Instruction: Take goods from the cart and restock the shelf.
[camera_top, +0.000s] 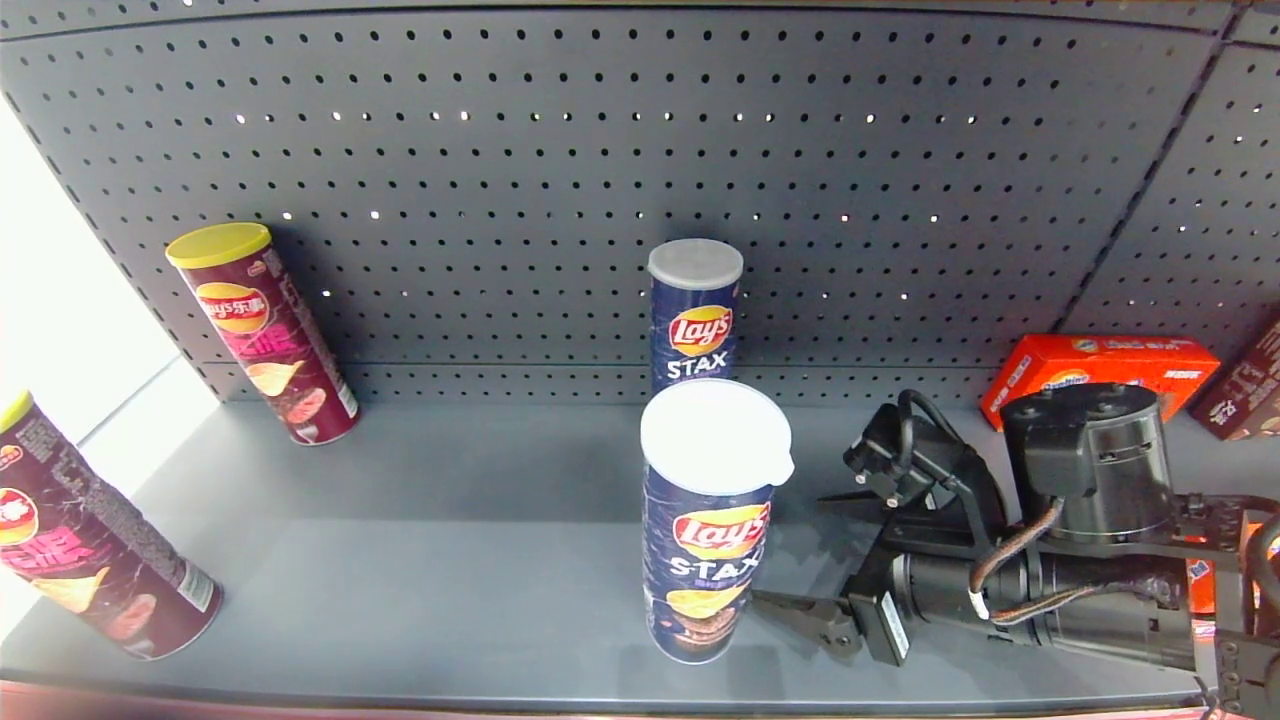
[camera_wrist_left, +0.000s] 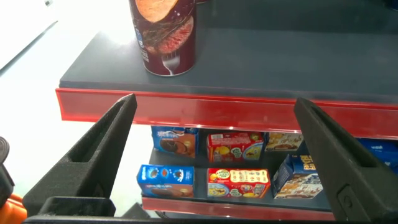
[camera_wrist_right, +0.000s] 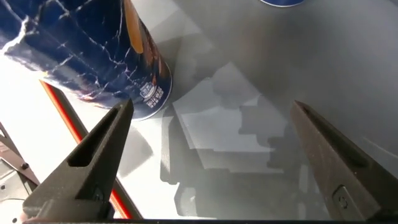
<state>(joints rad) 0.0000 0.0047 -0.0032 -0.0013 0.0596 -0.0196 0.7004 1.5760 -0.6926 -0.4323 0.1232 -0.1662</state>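
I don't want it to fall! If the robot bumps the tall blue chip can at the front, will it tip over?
Probably, if nudged up high: the front blue can is tall, narrow and upright. Once down it would likely roll, being round.

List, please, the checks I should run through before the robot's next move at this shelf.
1. Front blue can stands upright on the shelf: ok.
2. It is in line with the rear blue can: ok.
3. Right gripper is open with nothing between its fingers: ok.
4. Its fingers are clear of the front blue can: cannot tell; in the head view one tip lies very close to the can's side.
5. Left gripper is open and empty, in front of the shelf's red edge: ok.
6. Purple can is set back from that edge: ok.
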